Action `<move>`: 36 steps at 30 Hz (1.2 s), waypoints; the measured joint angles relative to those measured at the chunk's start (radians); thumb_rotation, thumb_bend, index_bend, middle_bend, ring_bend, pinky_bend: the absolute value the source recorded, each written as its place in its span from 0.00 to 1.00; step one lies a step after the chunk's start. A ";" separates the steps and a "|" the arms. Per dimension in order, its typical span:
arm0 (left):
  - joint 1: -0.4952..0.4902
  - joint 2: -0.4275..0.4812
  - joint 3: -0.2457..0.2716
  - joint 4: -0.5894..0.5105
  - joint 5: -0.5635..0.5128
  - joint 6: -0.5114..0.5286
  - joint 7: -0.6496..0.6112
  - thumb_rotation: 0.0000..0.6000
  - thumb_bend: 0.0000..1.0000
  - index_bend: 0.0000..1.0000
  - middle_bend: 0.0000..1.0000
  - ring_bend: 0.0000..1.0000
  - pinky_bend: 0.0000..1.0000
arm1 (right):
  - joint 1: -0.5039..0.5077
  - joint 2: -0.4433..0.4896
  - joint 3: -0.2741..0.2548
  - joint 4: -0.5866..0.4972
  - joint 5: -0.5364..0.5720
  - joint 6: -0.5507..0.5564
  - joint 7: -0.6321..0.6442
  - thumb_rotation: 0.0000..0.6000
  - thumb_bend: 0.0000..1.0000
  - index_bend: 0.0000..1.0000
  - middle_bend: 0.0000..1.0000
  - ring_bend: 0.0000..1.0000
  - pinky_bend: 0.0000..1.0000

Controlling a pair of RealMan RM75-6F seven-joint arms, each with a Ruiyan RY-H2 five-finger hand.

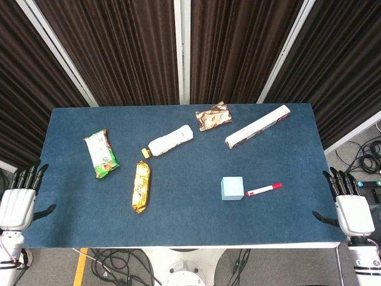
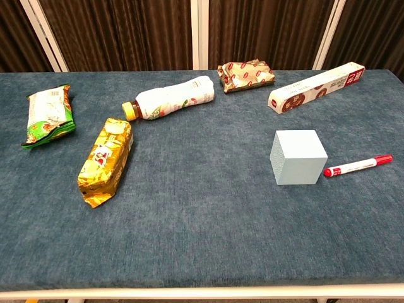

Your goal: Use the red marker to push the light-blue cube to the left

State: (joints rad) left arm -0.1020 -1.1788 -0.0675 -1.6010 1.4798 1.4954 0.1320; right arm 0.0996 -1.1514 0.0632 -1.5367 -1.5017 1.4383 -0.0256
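Note:
The light-blue cube (image 1: 232,187) (image 2: 298,156) stands on the blue table, right of centre. Just to its right lies the red marker (image 1: 264,189) (image 2: 358,166), white-barrelled with red ends, one end almost touching the cube. My right hand (image 1: 352,213) hangs off the table's right edge, fingers spread and holding nothing. My left hand (image 1: 19,201) is off the left edge, also spread and empty. Both hands show only in the head view and are far from the marker.
A gold snack pack (image 1: 140,186), a white bottle (image 1: 170,140) with a yellow cap, a green snack bag (image 1: 101,154), a brown wrapper (image 1: 213,116) and a long white box (image 1: 257,126) lie on the blue table (image 1: 190,226).

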 measured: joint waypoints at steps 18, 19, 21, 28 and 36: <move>0.004 -0.010 0.030 0.010 0.019 -0.010 -0.011 1.00 0.00 0.06 0.04 0.00 0.07 | 0.188 -0.001 -0.007 0.275 -0.118 -0.178 0.304 1.00 0.00 0.21 0.37 0.66 0.80; 0.006 -0.009 0.031 0.012 0.019 -0.010 -0.013 1.00 0.00 0.06 0.04 0.00 0.07 | 0.206 -0.005 -0.010 0.307 -0.133 -0.190 0.340 1.00 0.00 0.26 0.41 0.72 0.88; 0.008 -0.007 0.032 0.014 0.018 -0.008 -0.016 1.00 0.00 0.06 0.04 0.00 0.07 | 0.250 -0.019 -0.022 0.389 -0.171 -0.219 0.404 1.00 0.00 0.34 0.45 0.78 0.95; 0.009 -0.005 0.034 0.017 0.020 -0.007 -0.020 1.00 0.00 0.06 0.04 0.00 0.07 | 0.376 -0.100 -0.079 0.570 -0.249 -0.347 0.471 1.00 0.00 0.37 0.43 0.81 0.95; 0.011 -0.007 0.038 0.016 0.020 -0.011 -0.012 1.00 0.00 0.07 0.04 0.00 0.07 | 0.407 -0.189 -0.114 0.637 -0.248 -0.375 0.441 1.00 0.02 0.39 0.41 0.81 0.95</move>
State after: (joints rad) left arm -0.0915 -1.1858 -0.0292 -1.5847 1.4996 1.4844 0.1203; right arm 0.5069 -1.3407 -0.0511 -0.9000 -1.7501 1.0632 0.4150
